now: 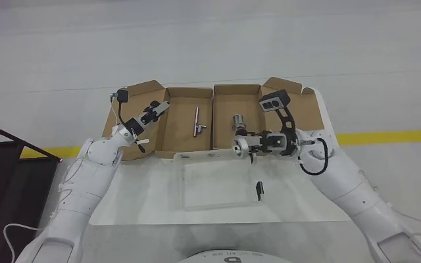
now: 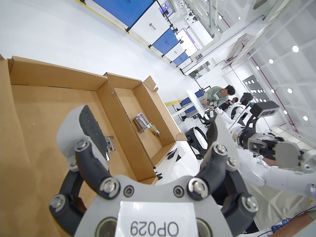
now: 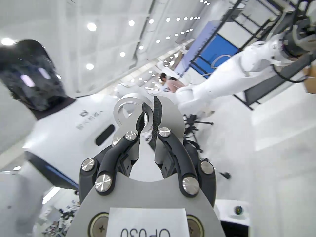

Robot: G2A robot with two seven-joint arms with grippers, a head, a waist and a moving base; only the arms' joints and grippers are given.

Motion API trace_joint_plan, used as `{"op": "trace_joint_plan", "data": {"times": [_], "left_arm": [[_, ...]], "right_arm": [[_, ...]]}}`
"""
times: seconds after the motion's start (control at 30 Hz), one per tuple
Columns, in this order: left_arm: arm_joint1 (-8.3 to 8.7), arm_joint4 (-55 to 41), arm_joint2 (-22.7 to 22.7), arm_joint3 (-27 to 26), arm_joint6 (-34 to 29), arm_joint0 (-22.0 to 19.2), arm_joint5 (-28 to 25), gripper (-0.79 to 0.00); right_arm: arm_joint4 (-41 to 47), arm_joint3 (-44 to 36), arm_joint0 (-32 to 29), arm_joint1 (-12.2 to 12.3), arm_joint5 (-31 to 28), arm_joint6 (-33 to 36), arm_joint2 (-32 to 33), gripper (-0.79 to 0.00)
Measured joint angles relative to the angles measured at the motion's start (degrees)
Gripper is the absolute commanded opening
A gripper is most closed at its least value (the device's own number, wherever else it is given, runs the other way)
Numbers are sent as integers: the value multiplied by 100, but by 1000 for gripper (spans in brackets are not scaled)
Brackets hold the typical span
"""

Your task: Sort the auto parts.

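Right gripper (image 3: 148,117) tight on metal ring (image 3: 128,98), at right box (image 1: 227,126) near edge

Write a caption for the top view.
The robot's right hand holds a metal ring at the near edge of the right cardboard box; its open left hand hangs over the left box.
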Motion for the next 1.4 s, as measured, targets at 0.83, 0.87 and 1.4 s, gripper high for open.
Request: {"op": "trace_joint_plan", "data": {"times": [0.83,0.87,1.4], "left_arm": [[0,0,0,0,0,0,0,0],[0,0,0,0,0,0,0,0],[0,0,0,0,0,0,0,0]], "right_arm": [[123,785,-169,-835,125,126,1137,-785],[-375,630,-294,-832,-274,-273,1242,-785],[-3960,-770,-1366,-815,-1209,-3052,1852,-785]]}}
